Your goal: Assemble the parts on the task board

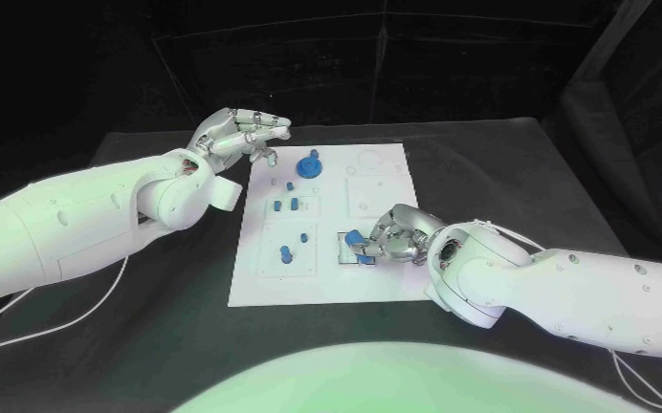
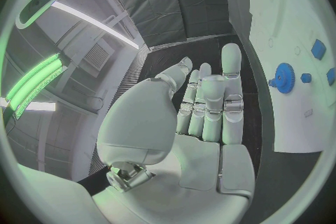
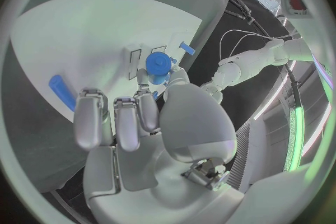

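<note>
The right hand (image 1: 387,238) rests low on the white task board (image 1: 262,284) near its near right corner, fingers curled around a small blue part (image 1: 355,237) at a recess there. The left hand (image 1: 237,138) hovers off the board's far left corner, fingers spread, holding nothing, with a blue gear (image 1: 312,164) just beside it.
</note>
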Robot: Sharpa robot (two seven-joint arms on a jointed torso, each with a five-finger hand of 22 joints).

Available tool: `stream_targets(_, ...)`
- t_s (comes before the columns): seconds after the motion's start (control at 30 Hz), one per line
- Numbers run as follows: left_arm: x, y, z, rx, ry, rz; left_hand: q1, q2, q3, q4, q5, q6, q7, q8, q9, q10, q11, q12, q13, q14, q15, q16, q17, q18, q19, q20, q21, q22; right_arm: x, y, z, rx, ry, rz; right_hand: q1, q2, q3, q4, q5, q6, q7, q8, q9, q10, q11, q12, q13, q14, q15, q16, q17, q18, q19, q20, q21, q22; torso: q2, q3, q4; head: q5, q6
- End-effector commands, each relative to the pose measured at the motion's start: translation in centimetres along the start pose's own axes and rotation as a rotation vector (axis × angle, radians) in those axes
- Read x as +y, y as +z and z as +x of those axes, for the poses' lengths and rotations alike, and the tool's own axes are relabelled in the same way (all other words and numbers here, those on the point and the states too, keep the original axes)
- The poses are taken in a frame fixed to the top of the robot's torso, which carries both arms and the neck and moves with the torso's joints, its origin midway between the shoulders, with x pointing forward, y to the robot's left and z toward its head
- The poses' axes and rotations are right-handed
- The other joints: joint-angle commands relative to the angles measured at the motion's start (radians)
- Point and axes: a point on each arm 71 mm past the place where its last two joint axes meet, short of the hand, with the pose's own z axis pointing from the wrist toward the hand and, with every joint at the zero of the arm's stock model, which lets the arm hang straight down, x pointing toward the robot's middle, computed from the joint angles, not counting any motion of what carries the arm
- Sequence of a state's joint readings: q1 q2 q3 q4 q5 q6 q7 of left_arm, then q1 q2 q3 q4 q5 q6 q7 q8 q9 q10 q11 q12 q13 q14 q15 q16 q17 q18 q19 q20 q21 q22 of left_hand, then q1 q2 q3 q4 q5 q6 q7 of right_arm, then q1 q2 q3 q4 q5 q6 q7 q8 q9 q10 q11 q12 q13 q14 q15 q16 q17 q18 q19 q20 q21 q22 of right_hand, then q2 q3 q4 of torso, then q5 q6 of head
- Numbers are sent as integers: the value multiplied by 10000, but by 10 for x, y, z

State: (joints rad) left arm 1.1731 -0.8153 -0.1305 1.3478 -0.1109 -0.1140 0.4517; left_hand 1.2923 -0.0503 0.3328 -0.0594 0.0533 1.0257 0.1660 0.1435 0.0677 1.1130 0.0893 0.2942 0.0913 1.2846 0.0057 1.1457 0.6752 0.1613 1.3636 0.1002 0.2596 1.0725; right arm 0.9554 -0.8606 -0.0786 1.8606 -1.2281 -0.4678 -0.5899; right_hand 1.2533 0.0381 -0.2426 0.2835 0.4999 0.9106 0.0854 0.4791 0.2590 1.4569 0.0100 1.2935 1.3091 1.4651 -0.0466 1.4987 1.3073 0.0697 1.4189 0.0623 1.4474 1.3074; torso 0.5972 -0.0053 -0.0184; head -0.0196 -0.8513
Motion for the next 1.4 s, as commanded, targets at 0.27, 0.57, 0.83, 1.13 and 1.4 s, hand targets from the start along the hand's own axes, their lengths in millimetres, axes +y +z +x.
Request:
stream_targets(0.27, -2, 1, 2, 105, -83, 83, 0, 99, -84, 24, -28, -5, 4, 13, 3, -88, 21, 36, 13, -66, 18, -16, -18, 186, -2, 33, -53, -15, 3, 7, 1, -191, -578, 204, -111, 20, -51, 36, -176, 113, -4, -11, -24, 34, -36, -70, 208, 756, -102, 36, 1087, -199, 58, -40, 21, 718, -11, 2, -10, 74, -41)
stream_targets(0.57, -1, 2, 4, 103, -76, 57, -11, 110, -90, 38, -28, -5, 5, 15, 3, -90, 22, 40, 13, -74, 20, -23, -39, 185, -2, 34, -55, -19, 13, 12, 3, -597, -832, -238, -403, 96, -285, 38, -1318, 184, -20, -82, -63, 41, -48, -152, 220, 747, -116, 16, 1062, -198, 55, -59, 9, 716, -7, 5, -21, 113, -37)
stream_targets(0.83, -1, 2, 4, 109, -78, 56, -11, 115, -91, 41, -27, -5, 4, 15, 3, -90, 21, 42, 14, -76, 20, -23, -40, 185, -4, 34, -57, -22, 19, 14, 6, -582, -855, -380, -455, 156, -325, 46, -1456, 276, -44, -54, -52, 51, -62, -162, 234, 752, -125, 25, 1088, -199, 58, -63, 9, 720, -6, 11, -21, 148, -76)
stream_targets(1.13, -1, 2, 3, 106, -77, 51, -11, 115, -91, 41, -27, -5, 4, 15, 3, -90, 21, 42, 14, -76, 20, -23, -40, 185, -4, 34, -57, -22, 20, 15, 7, -541, -882, -430, -1530, 244, -824, 76, -3567, 392, -90, -27, -36, 51, -105, -278, 238, 738, -163, -15, 1030, -189, 30, -105, -28, 686, -18, 11, -32, 164, -91)
stream_targets(1.4, -1, 2, 3, 108, -78, 47, -11, 115, -91, 41, -27, -5, 4, 15, 3, -90, 21, 42, 14, -76, 20, -23, -40, 185, -4, 34, -57, -22, 22, 11, 6, -512, -887, -820, -1995, 228, -758, 32, -3836, 378, -85, -36, -36, 52, -96, -335, 261, 739, -158, -27, 1028, -188, 26, -98, -41, 683, -18, 20, -36, 176, -90)
